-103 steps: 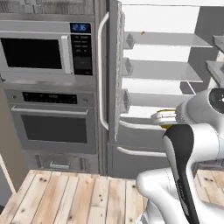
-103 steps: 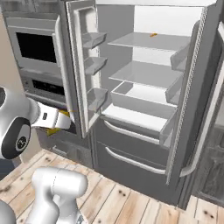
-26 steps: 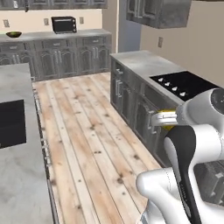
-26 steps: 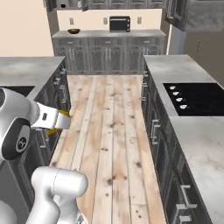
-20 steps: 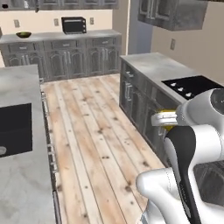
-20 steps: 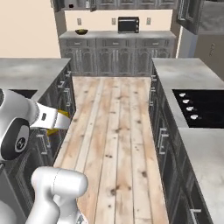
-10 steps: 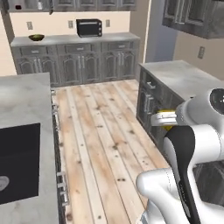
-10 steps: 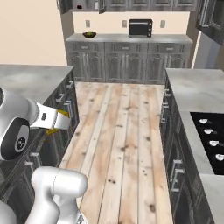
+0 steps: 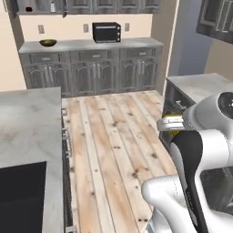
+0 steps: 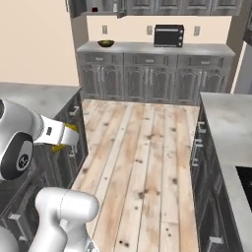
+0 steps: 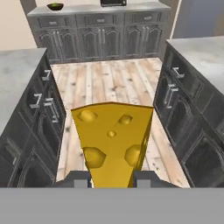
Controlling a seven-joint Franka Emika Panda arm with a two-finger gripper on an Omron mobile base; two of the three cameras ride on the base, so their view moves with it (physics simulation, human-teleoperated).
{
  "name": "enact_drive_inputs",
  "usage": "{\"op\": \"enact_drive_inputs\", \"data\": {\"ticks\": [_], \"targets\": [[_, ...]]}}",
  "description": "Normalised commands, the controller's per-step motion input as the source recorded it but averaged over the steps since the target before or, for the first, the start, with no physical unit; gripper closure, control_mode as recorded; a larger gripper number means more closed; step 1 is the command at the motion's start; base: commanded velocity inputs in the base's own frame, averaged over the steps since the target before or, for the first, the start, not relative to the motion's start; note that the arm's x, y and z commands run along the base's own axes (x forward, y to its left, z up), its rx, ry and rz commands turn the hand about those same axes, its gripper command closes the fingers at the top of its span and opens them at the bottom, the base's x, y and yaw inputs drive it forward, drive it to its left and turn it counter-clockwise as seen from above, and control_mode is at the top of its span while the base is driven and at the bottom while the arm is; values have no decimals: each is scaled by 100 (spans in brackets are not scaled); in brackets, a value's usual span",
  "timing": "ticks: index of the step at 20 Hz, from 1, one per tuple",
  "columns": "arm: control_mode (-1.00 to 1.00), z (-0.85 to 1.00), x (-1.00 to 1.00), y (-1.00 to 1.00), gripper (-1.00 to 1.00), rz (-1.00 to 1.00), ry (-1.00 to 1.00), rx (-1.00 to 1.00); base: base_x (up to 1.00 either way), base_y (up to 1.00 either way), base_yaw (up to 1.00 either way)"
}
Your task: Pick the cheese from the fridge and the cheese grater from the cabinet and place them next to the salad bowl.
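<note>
My gripper is shut on the cheese, a yellow-orange wedge with holes that stands upright between the fingers. From the base the cheese shows as a yellow sliver at the hand, held over the wooden floor; it is the same in the right base view. The salad bowl sits on the far counter, left of a black toaster oven. Above it the cabinet stands open, with the small pale cheese grater on its shelf beside a dark red cup. The fridge is out of view.
A wooden floor aisle runs toward the far counter. Grey counters with dark cupboards flank it: an island on the left, another counter on the right. A beige wall is at the far left.
The whole picture has shifted, so the base is moving: the far counter with bowl and toaster oven has slid rightward and grown nearer. The cheese stays in the shut gripper.
</note>
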Motion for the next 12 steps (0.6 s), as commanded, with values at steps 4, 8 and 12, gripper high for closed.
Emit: {"op": "enact_drive_inputs", "data": {"ticks": [4,8,12], "targets": [[100,0,0,0,100,0,0,0,100,-7,12],[100,0,0,0,100,0,0,0,100,-15,8],[100,0,0,0,100,0,0,0,100,-16,3]]}}
